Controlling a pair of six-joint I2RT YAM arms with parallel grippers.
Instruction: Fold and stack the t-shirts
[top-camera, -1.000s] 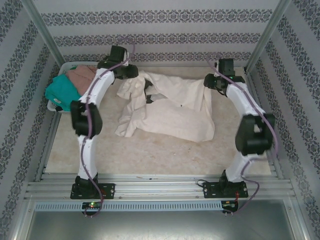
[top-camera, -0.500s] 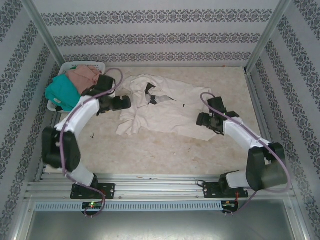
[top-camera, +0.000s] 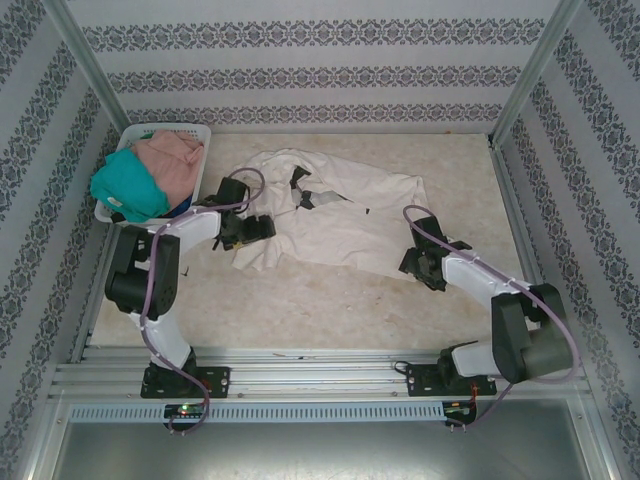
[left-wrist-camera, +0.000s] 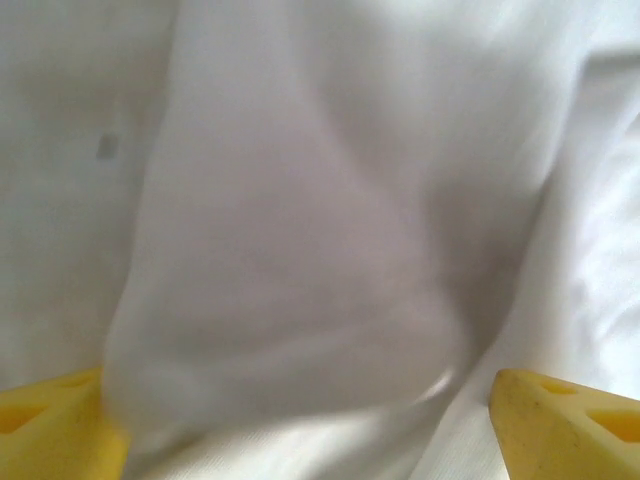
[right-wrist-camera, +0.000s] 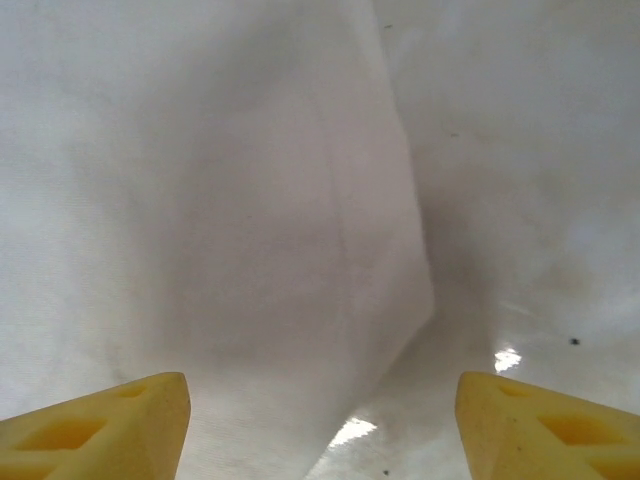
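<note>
Mid-frame, left gripper (top-camera: 262, 227) and right gripper (top-camera: 410, 263), jaws spread, flank the rumpled cream t-shirt (top-camera: 345, 222); pinching only a loose fold could drag it crooked

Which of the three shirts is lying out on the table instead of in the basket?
The cream t-shirt, crumpled on the table. The teal t-shirt and pink t-shirt sit heaped in the white basket at the far left.

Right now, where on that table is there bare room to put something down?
The widest bare patch is the near strip of table, between the cream t-shirt and the front rail. A smaller one lies in the far right corner. Crowded: the far left, with the heaped basket, and the middle, under the shirt.
</note>
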